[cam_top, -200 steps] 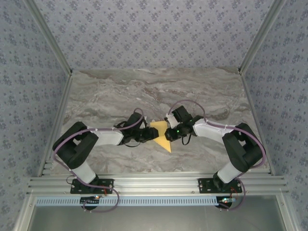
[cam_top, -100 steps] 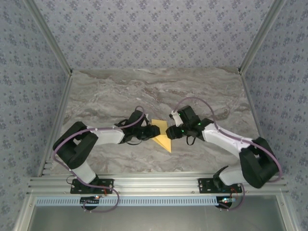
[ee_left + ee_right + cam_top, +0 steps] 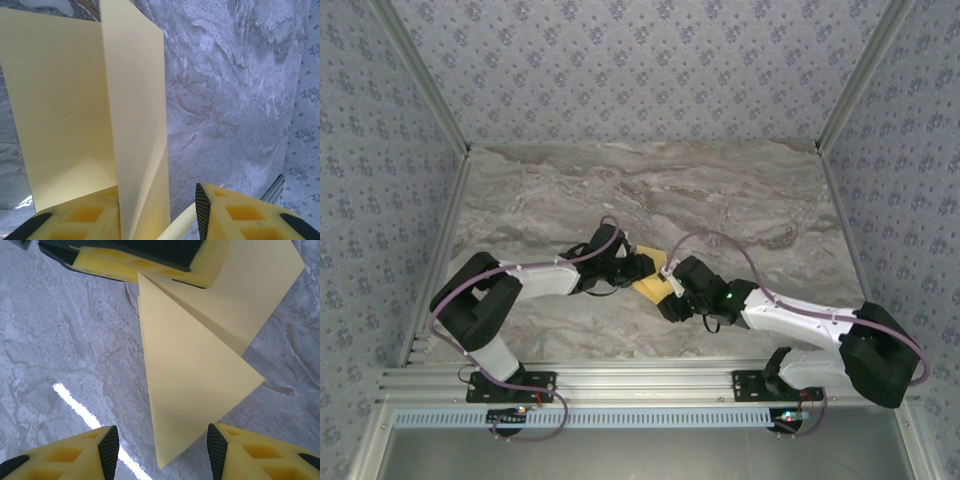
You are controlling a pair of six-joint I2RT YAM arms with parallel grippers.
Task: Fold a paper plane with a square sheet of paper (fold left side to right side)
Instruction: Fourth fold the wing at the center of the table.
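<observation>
Swung round toward the near edge since the earlier frame, the right claw (image 3: 670, 298) was found just on the near side of the sheet of paper (image 3: 650, 287). Its jaws were parted to a middling gap, with the sheet's near point lying loose between them. The left claw (image 3: 638, 268) was set on the sheet's far-left part, jaws partly apart, with a raised flap standing between them against one finger, seemingly not pinched. The sheet lay mid-worktop (image 3: 740, 190). For a clean left-over-right fold, the flap would best be carried across while the point is pinned, and edges matched before the crease is pressed.
</observation>
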